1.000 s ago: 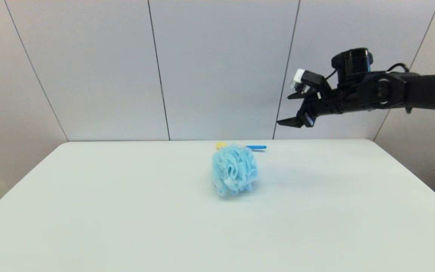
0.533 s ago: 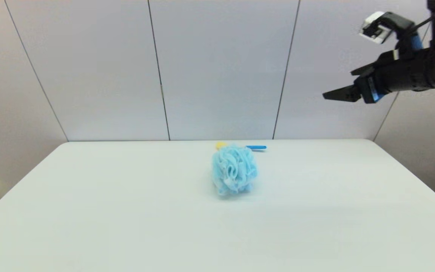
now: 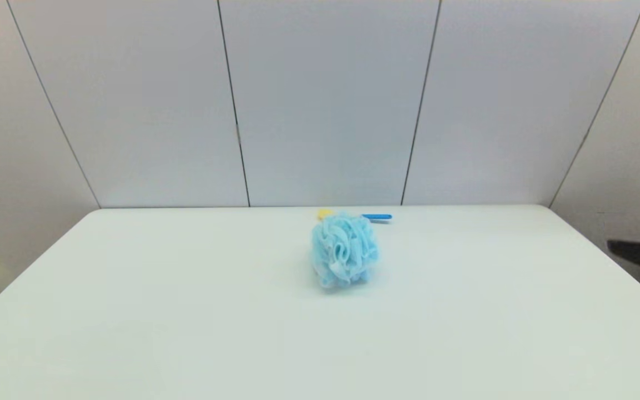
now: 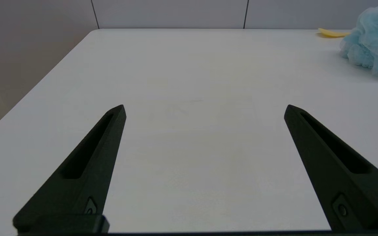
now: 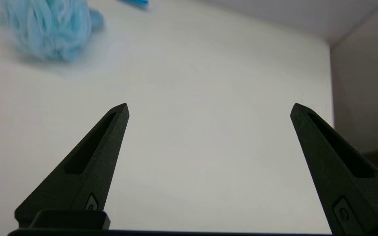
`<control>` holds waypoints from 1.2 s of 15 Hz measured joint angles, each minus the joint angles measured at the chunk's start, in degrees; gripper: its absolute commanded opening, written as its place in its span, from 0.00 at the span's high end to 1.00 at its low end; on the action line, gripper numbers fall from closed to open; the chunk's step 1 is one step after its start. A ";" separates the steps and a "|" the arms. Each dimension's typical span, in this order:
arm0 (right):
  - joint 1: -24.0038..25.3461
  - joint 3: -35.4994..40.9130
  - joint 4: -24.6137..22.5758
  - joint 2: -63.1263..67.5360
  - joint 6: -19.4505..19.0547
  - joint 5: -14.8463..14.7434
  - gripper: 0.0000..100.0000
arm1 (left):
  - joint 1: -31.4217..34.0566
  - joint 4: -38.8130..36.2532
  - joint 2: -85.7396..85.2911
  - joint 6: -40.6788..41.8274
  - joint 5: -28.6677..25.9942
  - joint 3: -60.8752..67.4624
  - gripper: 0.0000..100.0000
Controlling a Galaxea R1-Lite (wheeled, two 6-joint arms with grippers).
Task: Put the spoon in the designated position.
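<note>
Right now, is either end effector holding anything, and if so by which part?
Nothing is held. The left end effector and right end effector are both open and empty; the spoon lies on the table behind the bath puff.

Right gripper (image 5: 208,108) pulled back off far right, mostly out of head view; now low by table's (image 5: 208,147) right edge, fingers (image 5: 87,164) spread.

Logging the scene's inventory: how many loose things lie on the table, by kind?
Spoon: 1, behind the puff
Puff: 1
Total: 2
</note>
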 measured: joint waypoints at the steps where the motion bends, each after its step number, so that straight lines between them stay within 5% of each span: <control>1: -0.40 6.51 -1.99 -5.57 1.07 -0.28 0.00 | 0.00 0.00 0.00 0.00 -0.05 0.00 0.00; 9: -1.57 41.31 -7.67 -40.98 3.06 -1.08 0.00 | 0.00 0.00 0.00 0.00 -0.02 0.00 0.00; 15: -2.43 44.90 -8.24 -52.96 4.07 -1.18 0.00 | 0.00 0.00 0.00 0.00 -0.02 0.00 0.00; 18: -2.50 46.42 -13.52 -55.59 8.27 -2.01 0.00 | 0.00 0.00 0.00 0.00 0.00 0.00 0.00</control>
